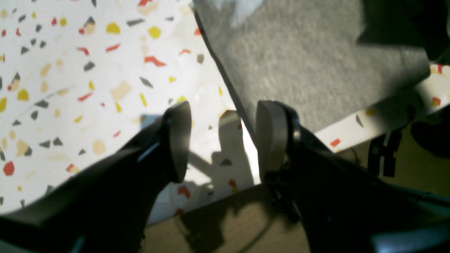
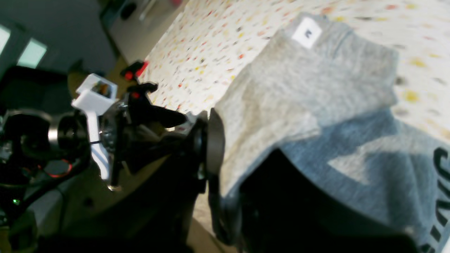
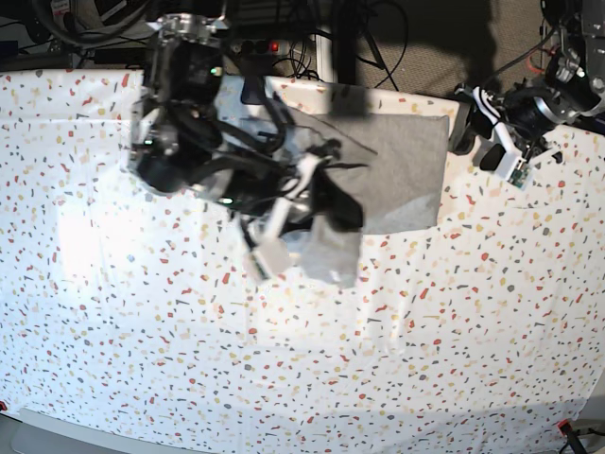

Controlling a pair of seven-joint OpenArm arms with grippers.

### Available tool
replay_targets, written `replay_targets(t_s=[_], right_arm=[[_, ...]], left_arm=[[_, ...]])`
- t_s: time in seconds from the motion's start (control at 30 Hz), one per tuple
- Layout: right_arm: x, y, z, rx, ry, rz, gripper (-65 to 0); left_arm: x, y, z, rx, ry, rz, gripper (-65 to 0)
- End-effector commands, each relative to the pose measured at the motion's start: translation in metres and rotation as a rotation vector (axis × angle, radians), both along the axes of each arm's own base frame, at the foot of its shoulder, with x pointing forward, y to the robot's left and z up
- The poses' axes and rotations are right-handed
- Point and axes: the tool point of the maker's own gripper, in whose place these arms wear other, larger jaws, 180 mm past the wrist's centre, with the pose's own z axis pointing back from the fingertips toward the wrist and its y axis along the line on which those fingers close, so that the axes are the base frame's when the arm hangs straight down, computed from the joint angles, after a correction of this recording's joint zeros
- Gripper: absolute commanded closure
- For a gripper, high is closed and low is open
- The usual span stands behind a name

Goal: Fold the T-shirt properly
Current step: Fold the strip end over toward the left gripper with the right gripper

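Observation:
The grey T-shirt [image 3: 402,165] lies spread near the table's far edge. My right gripper [image 3: 326,210] is over its left part and is shut on a lifted fold of it [image 3: 333,251]. In the right wrist view the cloth [image 2: 299,91] drapes over the right gripper [image 2: 232,168]. A white neck label [image 2: 307,32] and black lettering [image 2: 441,175] show there. My left gripper [image 3: 475,142] hovers at the shirt's right edge. Its jaws stand open and hold nothing [image 1: 225,140]. One finger [image 1: 270,137] is at the shirt's hem [image 1: 299,63].
The table [image 3: 189,359] wears a white cloth with red, yellow and grey flecks. Its far edge [image 1: 351,131] runs just behind the left gripper, with brown floor [image 1: 218,228] beyond. Cables and a power strip [image 3: 274,45] lie behind the table.

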Motion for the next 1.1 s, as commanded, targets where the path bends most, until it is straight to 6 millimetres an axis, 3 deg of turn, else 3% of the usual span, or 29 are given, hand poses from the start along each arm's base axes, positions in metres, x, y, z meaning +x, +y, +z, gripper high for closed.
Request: replay_targets(t_s=[0.0, 0.23, 0.43, 0.6, 0.77, 0.9, 1.07], right_arm=[[0.002, 0.011, 0.018, 0.044, -0.055, 0.021, 0.0], [-0.014, 0.057, 0.013, 0.008, -0.099, 0.129, 0.0], [-0.01, 0.08, -0.003, 0.0, -0.127, 0.131, 0.0], [-0.001, 0.1, -0.005, 0.032, -0.149, 0.164, -25.6], [-0.004, 0.121, 0.005, 0.045, -0.183, 0.238, -26.7], [-0.009, 0.126, 0.018, 0.121, -0.148, 0.276, -26.7], [0.011, 0.105, 0.019, 0.087, -0.137, 0.229, -26.7]], left_arm=[[0.005, -0.001, 0.01, -0.012, -0.039, -0.008, -29.2], [0.005, -0.001, 0.01, -0.013, -0.039, -0.008, -29.2], [0.005, -0.001, 0.01, -0.013, -0.039, -0.008, -29.2], [0.004, 0.0, 0.01, -0.009, -0.037, -0.008, -29.2], [0.005, 0.004, 0.009, 0.009, -0.037, -0.011, -29.2], [0.007, 0.034, 0.003, 0.166, -0.03, 0.009, -29.2], [0.021, 0.086, 0.011, 0.353, -0.055, 0.143, -29.2]])
